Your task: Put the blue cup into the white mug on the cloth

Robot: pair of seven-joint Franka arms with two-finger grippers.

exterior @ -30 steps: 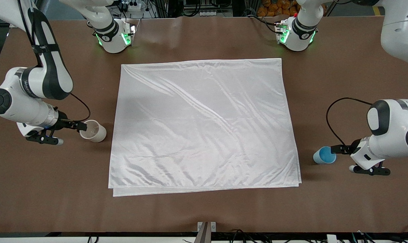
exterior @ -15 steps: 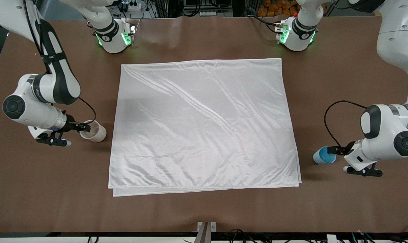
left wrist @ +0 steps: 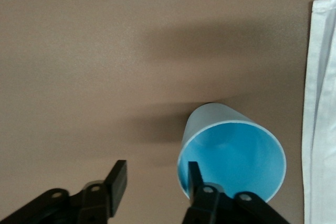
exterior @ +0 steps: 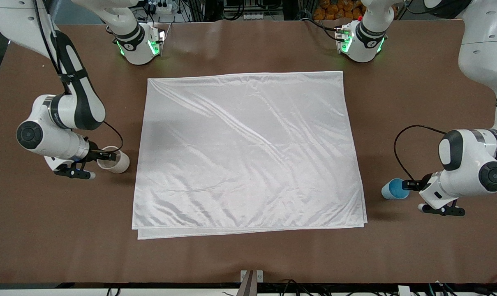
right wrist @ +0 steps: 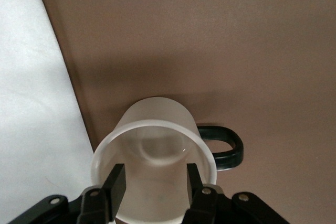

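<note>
The blue cup (exterior: pixel 392 190) stands on the bare table beside the cloth (exterior: pixel 248 152), at the left arm's end. My left gripper (exterior: pixel 405 186) is open at its rim. In the left wrist view one finger (left wrist: pixel 195 178) is inside the blue cup (left wrist: pixel 233 153) and the other is outside its wall. The white mug (exterior: pixel 114 161) stands on the table off the cloth, at the right arm's end. My right gripper (exterior: pixel 107 156) is open at its mouth. In the right wrist view both fingers (right wrist: pixel 116 184) sit over the mug's (right wrist: pixel 155 129) opening, and its black handle (right wrist: pixel 227 148) points sideways.
The brown table (exterior: pixel 248 255) carries only the cloth and the two cups. Both arm bases (exterior: pixel 139 45) stand along the edge farthest from the front camera. The cloth's edge shows beside each cup in the left wrist view (left wrist: pixel 320 103) and the right wrist view (right wrist: pixel 31 103).
My right gripper has slid toward the cloth, from the mug's outer side to over its mouth. My left arm has shifted slightly toward the blue cup. Neither cup has moved.
</note>
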